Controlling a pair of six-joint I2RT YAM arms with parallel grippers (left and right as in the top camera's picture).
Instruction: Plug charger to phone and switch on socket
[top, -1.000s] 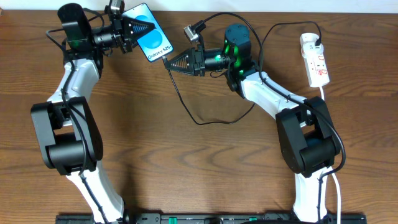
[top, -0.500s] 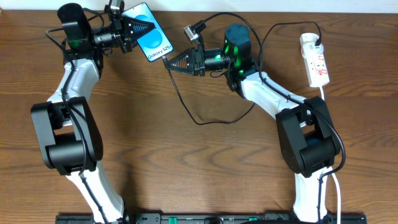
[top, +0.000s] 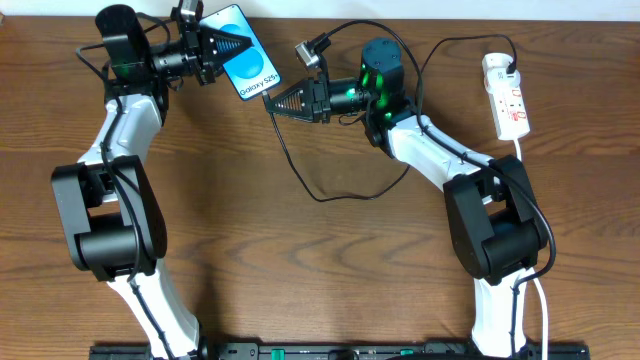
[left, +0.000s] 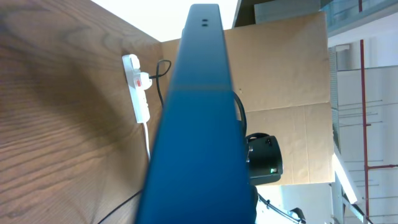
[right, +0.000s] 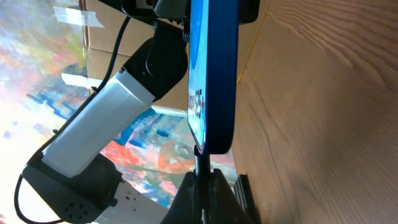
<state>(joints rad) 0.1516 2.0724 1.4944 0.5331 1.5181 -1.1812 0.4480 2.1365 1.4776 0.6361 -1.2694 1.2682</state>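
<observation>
Wood-grain brown surface (top: 300, 260) below, matte, streaked with darker lines. Against the earlier pictures, no shift to be seen: same poses, same cable loop, same lie of everything.

Pinched edge-on in the left hand (top: 240, 45) and lifted off the surface: the phone (top: 243, 52), a slim rounded-corner slab with dark glossy frame and bright blue screen, black lettering by its lower short edge. Pressed against the phone's sides, black triangular fingers (top: 225, 42).

Just below the phone's lower short edge: the right hand (top: 270, 101), squeezed tight on the connector end of the charger (top: 340, 198). From the right wrist, a thin black tip rising straight from between the fingertips (right: 188, 193) and meeting the phone's short edge; cannot tell whether seated in the port or only touching.

Trailing away from the phone: thin black cable, sagging in a wide loose loop over the surface, then curving off to the far end of the socket (top: 508, 95). Well to the right of the phone, flat on the wood: narrow white plastic strip with red switch marks, thick white cord (top: 519, 148) running from its near end.

Behind the phone in the wrist views: tan cardboard panels (left: 280, 74), a colourful painted backdrop (right: 37, 93), white-and-black arm casing (right: 106, 118). Filling most of the left wrist view, the phone's dark blue edge, hiding much beyond it.
</observation>
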